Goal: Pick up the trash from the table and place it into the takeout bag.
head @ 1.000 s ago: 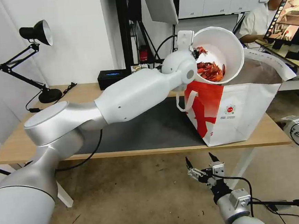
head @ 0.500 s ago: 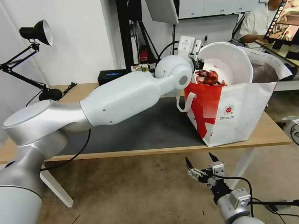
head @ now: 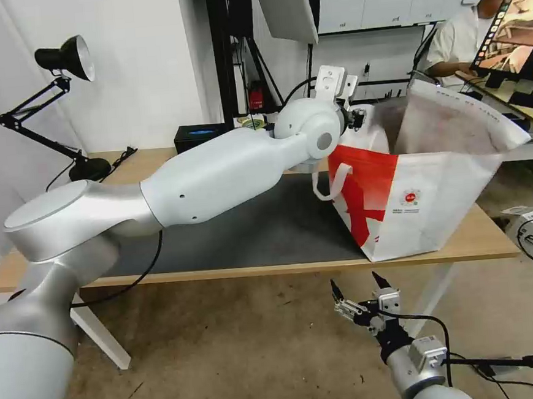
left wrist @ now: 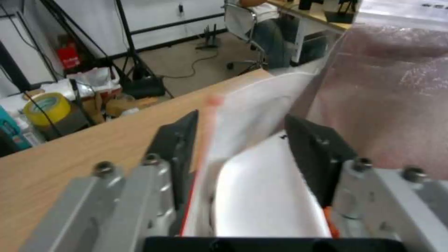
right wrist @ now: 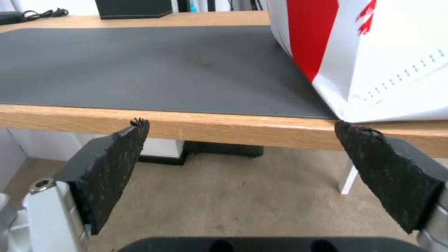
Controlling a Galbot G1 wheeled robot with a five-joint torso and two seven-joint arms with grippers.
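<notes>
Bowl now dropped inside takeout bag

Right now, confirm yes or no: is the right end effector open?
Yes: the right end effector has its pads spread wide below the table edge.

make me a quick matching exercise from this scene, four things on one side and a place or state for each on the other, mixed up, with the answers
Things:
1. left gripper
2. right gripper
3. takeout bag
4. desk lamp

Places or states:
A. stands on the table's right end, mouth open
B. hangs open below the table's front edge
C. sits on the table's far left corner
D. at the bag's mouth, fingers astride the bag's wall

Pairs: 1-D, 2-B, 3-A, 4-C
</notes>
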